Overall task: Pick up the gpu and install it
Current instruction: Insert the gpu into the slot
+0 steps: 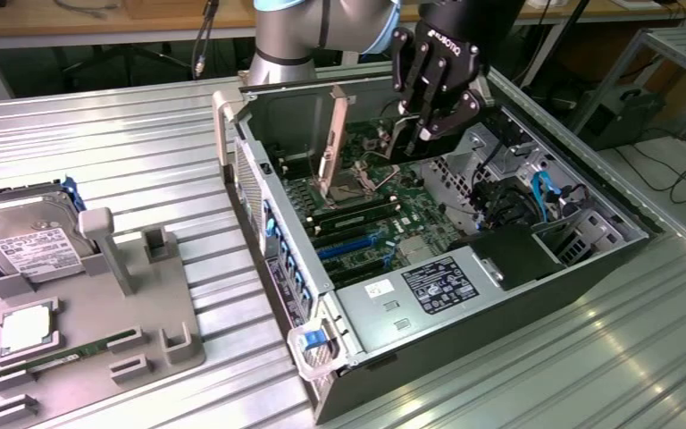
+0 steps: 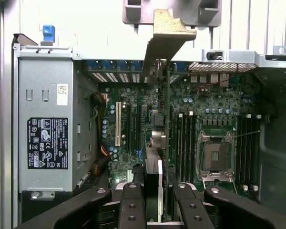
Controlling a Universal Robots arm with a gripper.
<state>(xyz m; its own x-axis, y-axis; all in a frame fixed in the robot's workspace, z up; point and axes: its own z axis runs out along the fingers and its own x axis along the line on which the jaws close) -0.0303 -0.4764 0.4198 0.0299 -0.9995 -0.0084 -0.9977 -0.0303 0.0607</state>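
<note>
Pickup's done: the fingers (image 2: 132,205) are pinching the gpu (image 1: 338,134) on edge inside the open case (image 1: 486,357), upper middle of the exterior view. It's right over the motherboard (image 1: 373,228) slots. Seated? Can't tell, but I'd guess not yet.

ROBOTIQ in white letters on the black pincer (image 1: 434,123), power supply label (image 1: 439,286) print too small to read

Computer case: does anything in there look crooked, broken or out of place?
Nothing looks broken or spilled. The one unusual thing is the gpu: it stands on edge over the board inside the case, clamped in the hand, and apparently isn't pressed into a slot yet.
</note>
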